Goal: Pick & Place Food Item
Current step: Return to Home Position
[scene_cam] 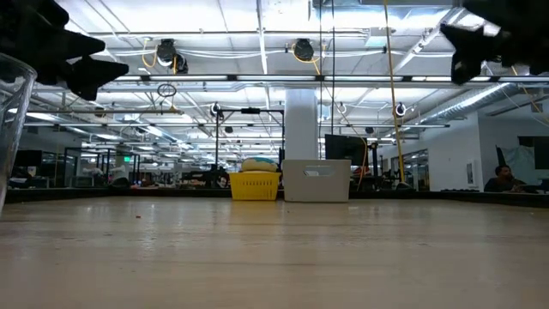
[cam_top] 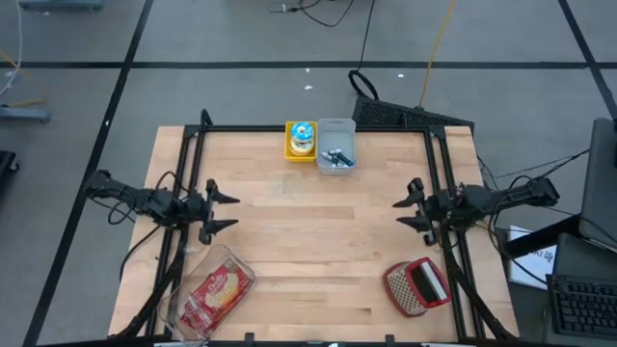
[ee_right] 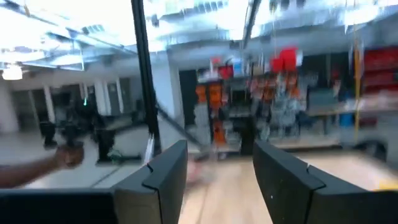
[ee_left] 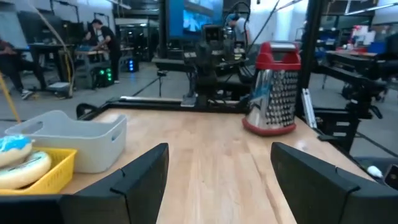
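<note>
The left tool (cam_top: 229, 211) hangs above the left side of the wooden tabletop (cam_top: 308, 251), its two dark fingers spread wide and empty, the arm stretched level and pointing inward. The right tool (cam_top: 399, 213) mirrors it opposite, likewise parted and empty. At the far edge, the yellow plastic basket (cam_top: 290, 151) holds stacked donuts (cam_top: 303, 133), just beside a grey plastic bin (cam_top: 336, 130).
</note>
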`<state>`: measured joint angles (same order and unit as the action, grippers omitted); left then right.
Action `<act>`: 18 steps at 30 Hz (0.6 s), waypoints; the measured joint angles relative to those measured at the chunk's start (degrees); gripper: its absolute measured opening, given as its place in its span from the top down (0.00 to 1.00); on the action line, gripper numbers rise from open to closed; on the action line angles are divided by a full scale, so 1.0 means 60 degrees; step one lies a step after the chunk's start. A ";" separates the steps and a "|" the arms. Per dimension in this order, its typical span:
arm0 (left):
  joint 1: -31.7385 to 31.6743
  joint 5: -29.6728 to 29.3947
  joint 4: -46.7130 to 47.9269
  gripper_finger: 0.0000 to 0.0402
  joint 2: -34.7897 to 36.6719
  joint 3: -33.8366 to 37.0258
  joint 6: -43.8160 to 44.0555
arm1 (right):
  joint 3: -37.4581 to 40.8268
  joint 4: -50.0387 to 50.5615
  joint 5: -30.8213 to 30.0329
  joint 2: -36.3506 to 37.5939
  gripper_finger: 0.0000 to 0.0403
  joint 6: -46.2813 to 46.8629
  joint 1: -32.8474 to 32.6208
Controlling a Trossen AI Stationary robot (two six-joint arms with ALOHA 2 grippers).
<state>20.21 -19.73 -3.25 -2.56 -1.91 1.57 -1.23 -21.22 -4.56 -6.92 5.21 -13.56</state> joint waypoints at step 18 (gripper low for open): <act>0.0000 -0.0301 0.0287 0.29 -0.0070 0.0000 0.0006 | 0.0032 0.0579 0.0019 -0.0171 0.57 0.0230 -0.0011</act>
<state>20.21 -21.54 -1.53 -2.98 -1.91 1.61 -1.04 -17.74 -4.45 -7.94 6.59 -13.63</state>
